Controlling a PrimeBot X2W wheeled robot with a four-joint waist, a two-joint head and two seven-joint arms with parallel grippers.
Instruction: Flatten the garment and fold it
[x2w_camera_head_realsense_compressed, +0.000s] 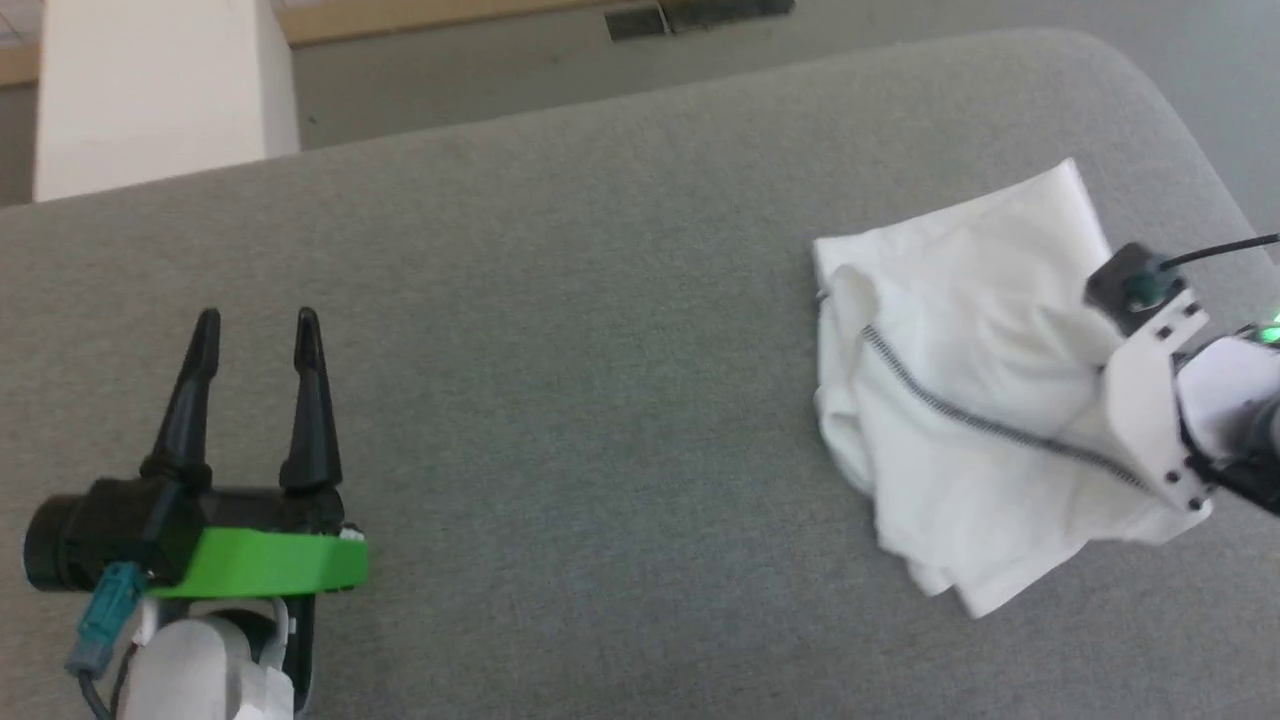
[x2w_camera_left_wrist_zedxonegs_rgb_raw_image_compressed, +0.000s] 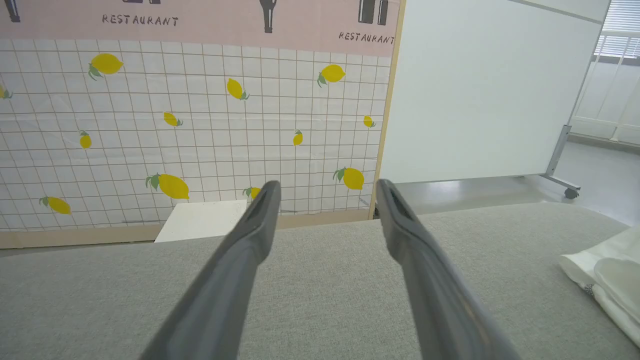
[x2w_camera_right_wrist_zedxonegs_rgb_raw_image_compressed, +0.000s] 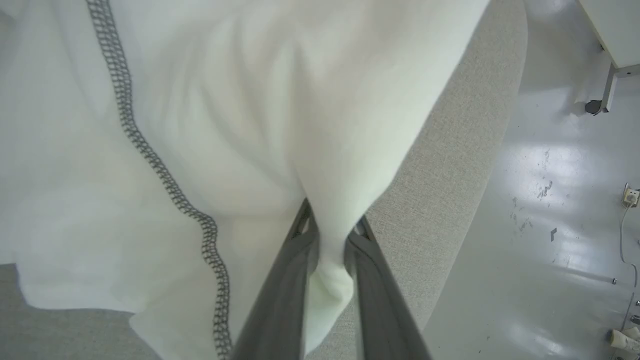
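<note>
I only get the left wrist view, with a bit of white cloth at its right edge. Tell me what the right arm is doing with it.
Observer: The right pincer is shut on a bunched fold of the garment.
Operator: Report how the garment lies.
Observer: It lies crumpled in a heap near the right end of the grey surface, not yet flattened. A zigzag seam runs slantwise across it.
Operator: Place my own pincer from above.
Observer: In the head view the left pincer sits at the lower left, well apart from the garment, with bare grey surface between them.
</note>
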